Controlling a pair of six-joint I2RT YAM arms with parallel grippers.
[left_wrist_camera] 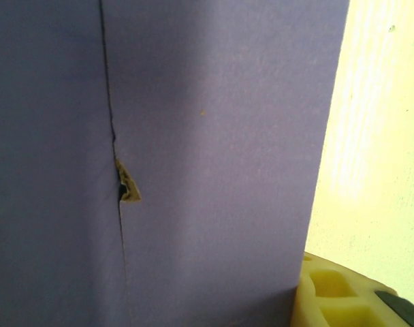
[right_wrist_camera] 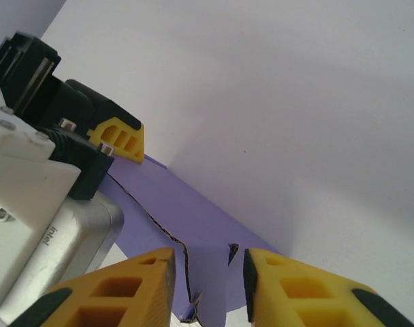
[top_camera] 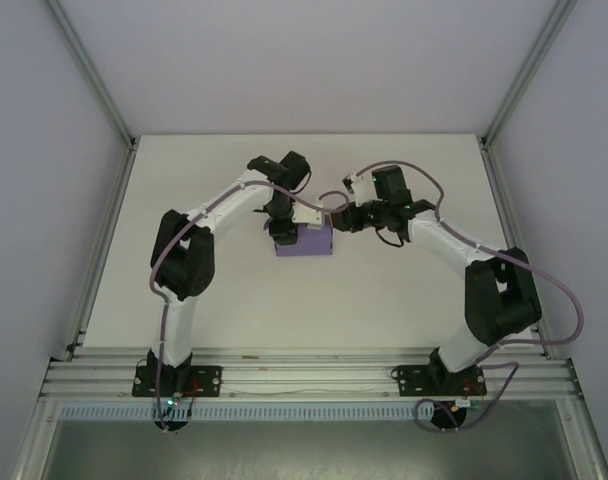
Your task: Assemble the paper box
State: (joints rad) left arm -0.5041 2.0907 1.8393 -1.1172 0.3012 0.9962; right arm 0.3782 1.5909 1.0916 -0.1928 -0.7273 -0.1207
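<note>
- At the bottom of the right wrist view, the right gripper [right_wrist_camera: 208, 266] is seen with its jaws partly apart, one on each side of a purple flap [right_wrist_camera: 208, 289]. A sliver of gap shows on each side, so nothing is judged to be gripped.
- Just beyond, the paper box [top_camera: 314, 245] lies on the table [top_camera: 384, 300] at the centre of the top view, between the two grippers.
- The left gripper [top_camera: 282, 235] is set on the box's left end. One yellow finger [left_wrist_camera: 336, 293] is pressed against the box's side in the lower right of the left wrist view, and the other is hidden by paper. The box is judged to be clamped.
- The box is judged light, thin and easily creased. A small tear [left_wrist_camera: 129, 187] is seen on a seam [left_wrist_camera: 108, 82], so the paper is taken as fragile there.
- A hold is best taken across folded edges, where the walls are stiffest. The flap is best pinched near its fold, not at its tip.
- The left wrist's white and silver body [right_wrist_camera: 37, 204] crowds the left of the right wrist view, close to the right fingers, so a clash is judged possible.
- A cable loop [top_camera: 332, 196] hangs just above the box in the top view.
- The frame posts [top_camera: 94, 80] stand farthest off, in the upper corners, well apart from the work.
</note>
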